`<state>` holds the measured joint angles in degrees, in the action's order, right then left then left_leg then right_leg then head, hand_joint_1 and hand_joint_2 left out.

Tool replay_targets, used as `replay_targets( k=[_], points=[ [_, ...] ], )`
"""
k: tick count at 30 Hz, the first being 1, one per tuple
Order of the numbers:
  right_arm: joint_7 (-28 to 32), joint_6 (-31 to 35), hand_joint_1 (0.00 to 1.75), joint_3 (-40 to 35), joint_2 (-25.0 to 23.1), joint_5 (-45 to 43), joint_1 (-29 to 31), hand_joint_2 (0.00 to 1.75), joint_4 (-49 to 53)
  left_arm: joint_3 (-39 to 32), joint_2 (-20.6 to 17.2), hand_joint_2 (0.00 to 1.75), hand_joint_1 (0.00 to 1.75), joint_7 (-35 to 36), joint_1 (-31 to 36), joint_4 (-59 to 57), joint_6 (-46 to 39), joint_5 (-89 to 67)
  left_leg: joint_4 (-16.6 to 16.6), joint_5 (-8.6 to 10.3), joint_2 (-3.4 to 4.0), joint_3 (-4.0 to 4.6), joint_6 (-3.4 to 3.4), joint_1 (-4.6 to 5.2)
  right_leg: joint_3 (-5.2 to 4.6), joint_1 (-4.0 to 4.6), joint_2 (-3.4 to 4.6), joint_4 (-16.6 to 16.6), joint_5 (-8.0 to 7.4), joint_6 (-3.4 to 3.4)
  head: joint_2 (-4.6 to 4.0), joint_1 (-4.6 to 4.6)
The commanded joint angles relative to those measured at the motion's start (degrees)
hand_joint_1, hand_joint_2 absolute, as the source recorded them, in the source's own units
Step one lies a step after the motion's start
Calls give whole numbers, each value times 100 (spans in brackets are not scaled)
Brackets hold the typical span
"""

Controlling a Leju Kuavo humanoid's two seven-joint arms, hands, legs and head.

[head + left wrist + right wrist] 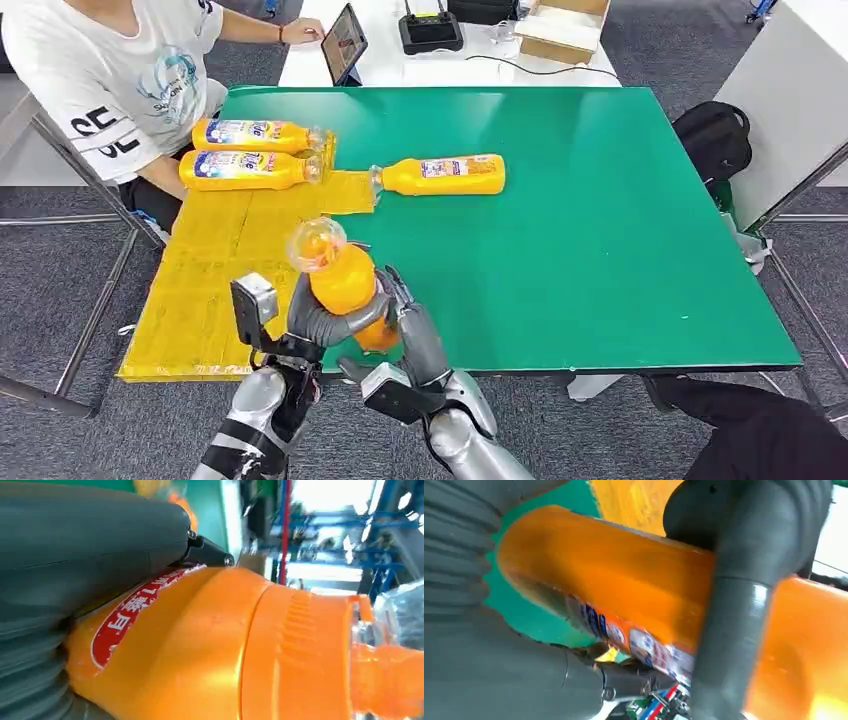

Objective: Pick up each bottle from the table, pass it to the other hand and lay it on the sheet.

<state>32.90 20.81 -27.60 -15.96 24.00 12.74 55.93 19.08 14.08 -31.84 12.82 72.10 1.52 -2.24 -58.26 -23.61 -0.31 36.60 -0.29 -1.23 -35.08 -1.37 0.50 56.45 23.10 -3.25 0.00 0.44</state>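
Bottle of orange plastic with a clear cap (340, 275) is up off the green table (620, 250), held in the left hand near the table's front edge. Left hand (320, 318) wraps its thick grey fingers around the middle of the body from the left. Right hand (410, 320) sits against the lower part of the same bottle on the other side, fingers up along it. Only the left is grasping it; the right is open.

Cap end tilts up and to the left, above the left hand; the base sits lower, between the two palms.

Left wrist view: orange bottle body (210, 650) fills the frame, red label under the grey thumb (100, 535), clear cap at the far end.

Right wrist view: grey finger (734, 615) crosses the orange body (624, 580), blue-and-white label on the underside.

Yellow sheet (220, 270) lies just left of the held bottle, under and beyond the left hand. Two more orange bottles (250, 152) lie side by side at its far end. A third orange bottle (445, 175) lies on bare green beyond the hands, its neck just at the sheet's edge.

Person in a white T-shirt (110, 70) sits at the far left corner.
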Motion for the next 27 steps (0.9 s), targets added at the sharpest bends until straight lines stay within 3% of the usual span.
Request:
replay_targets(
  k=[1,12,15,22,26,27],
  points=[
    [-66,54,0,-367,211,25,-92,0,1002,-216,-162,175,175,-257,416,37,-1248,-922,-3,-10,-1,-20,6,-2,21,6,-8,3,11,16,0,0],
    [-81,53,0,-414,242,18,-118,0,1194,-320,-199,175,175,-291,489,-18,-1404,-1029,4,-4,-3,-17,5,-2,18,5,-10,-5,5,11,0,0],
    [-31,108,0,-513,310,-26,-132,0,1455,-580,-230,175,175,-401,636,-200,-2226,-1469,5,-10,1,-31,8,-2,32,6,-7,-5,9,17,0,-2],
    [-136,73,0,-560,319,-111,-82,0,1376,-989,-328,175,175,-481,1000,-835,-2920,-2009,7,-4,-3,-28,5,-3,27,7,-10,-6,6,17,0,-2],
    [108,498,0,-488,347,-182,-115,0,1744,-1025,-624,175,175,-251,1599,-2068,-4102,-3487,7,-1,-1,-23,5,-1,22,3,-7,-4,3,12,0,-2],
    [154,590,0,-475,366,-231,-118,0,1856,-1460,-578,175,175,-155,1659,-2136,-4152,-4414,7,-5,2,-31,7,-2,30,5,-6,-6,5,15,0,0]
  ],
)
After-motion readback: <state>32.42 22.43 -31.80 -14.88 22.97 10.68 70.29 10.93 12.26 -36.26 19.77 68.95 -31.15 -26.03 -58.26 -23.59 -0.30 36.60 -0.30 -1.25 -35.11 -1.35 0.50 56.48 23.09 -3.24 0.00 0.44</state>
